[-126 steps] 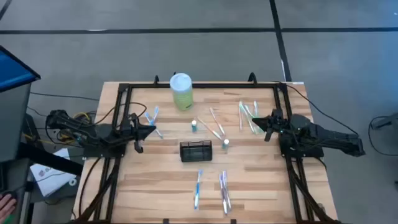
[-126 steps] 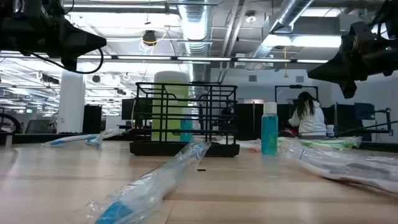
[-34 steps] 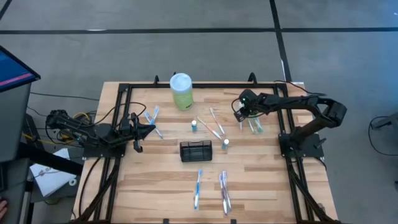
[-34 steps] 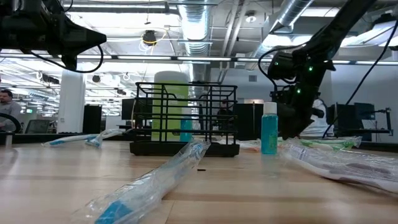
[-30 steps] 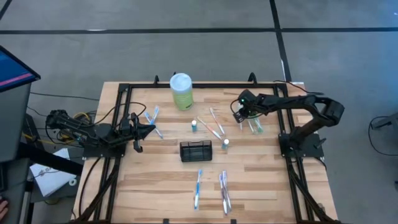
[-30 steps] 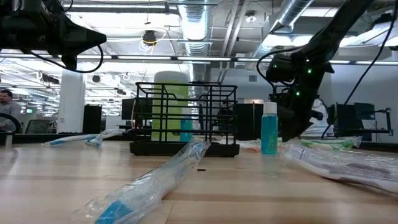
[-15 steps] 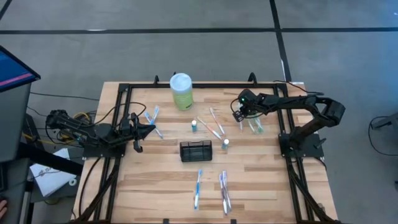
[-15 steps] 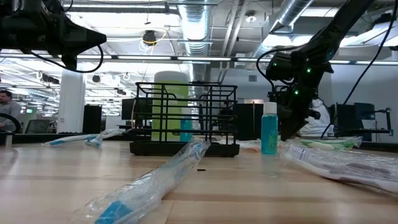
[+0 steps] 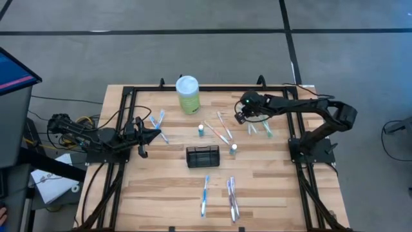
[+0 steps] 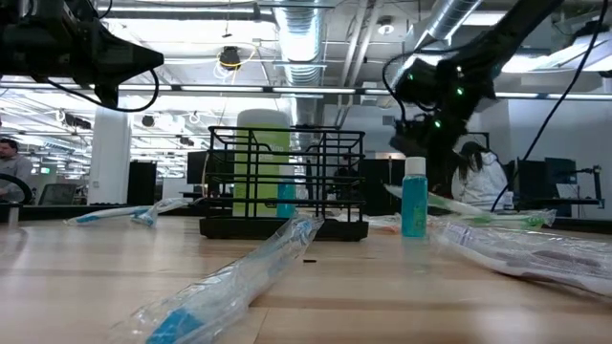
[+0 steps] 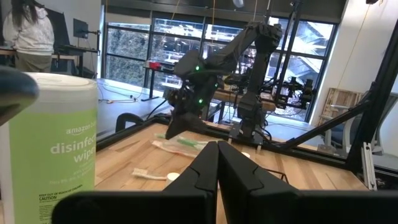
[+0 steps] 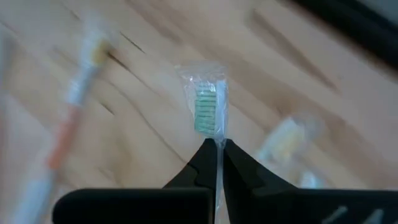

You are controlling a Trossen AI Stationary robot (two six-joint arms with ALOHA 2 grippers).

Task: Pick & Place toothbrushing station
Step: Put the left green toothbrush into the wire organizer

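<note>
Right gripper (image 12: 217,151) pinched shut on a green wrapped toothbrush (image 12: 206,112), up off the table behind and to the right of the black wire-mesh caddy (image 9: 203,156) at the table's middle, left gripper (image 9: 156,133) closed and empty far left of the caddy.

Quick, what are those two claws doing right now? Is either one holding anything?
Left gripper: shut, holding nothing, waiting at the table's left edge.
Right gripper: shut on a wrapped green toothbrush, lifted off the table.
</note>
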